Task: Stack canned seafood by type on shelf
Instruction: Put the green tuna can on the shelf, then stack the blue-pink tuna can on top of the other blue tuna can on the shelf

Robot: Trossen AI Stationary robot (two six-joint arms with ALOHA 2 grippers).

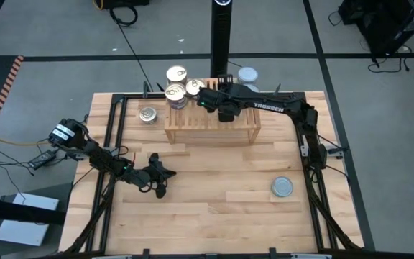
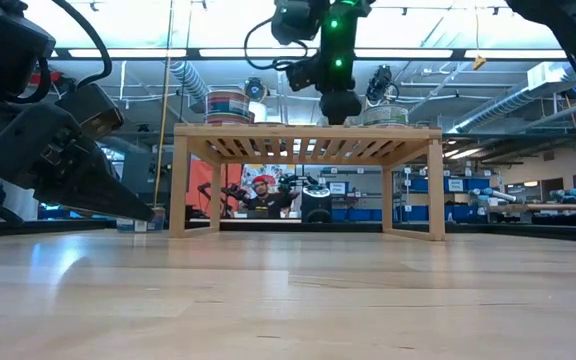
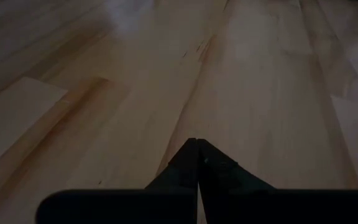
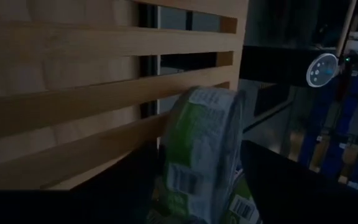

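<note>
The light-wood shelf [image 1: 213, 122] stands at the table's far middle. Gold-lidded tins [image 1: 176, 85] are stacked on its left end [image 2: 228, 105]. A silver-lidded tin [image 1: 248, 75] sits at its far right [image 2: 386, 113]. My right gripper [image 1: 208, 97] hangs over the slatted top, open near a green-labelled tin [image 4: 201, 149]. My left gripper [image 1: 158, 175] is shut with nothing in it, low over the table near the left side [image 3: 197, 149]. One gold-lidded tin [image 1: 147, 114] and one silver-lidded tin [image 1: 282, 187] lie loose on the tabletop. My right gripper's open fingers have not yet reached the tin, and the labelled side wall [image 4: 194, 134] faces the wrist camera. The fingers slant down from the table's right. The tin stands upright, lid up, at the shelf's right end. Its lower part is hidden by the gripper.
A dark metal frame [image 1: 113, 129] runs along the table's sides. A black post [image 1: 221, 36] stands behind the shelf. Bare wood [image 1: 221, 187] spreads between the shelf and the near edge. A person [image 2: 263, 190] shows far behind, under the shelf.
</note>
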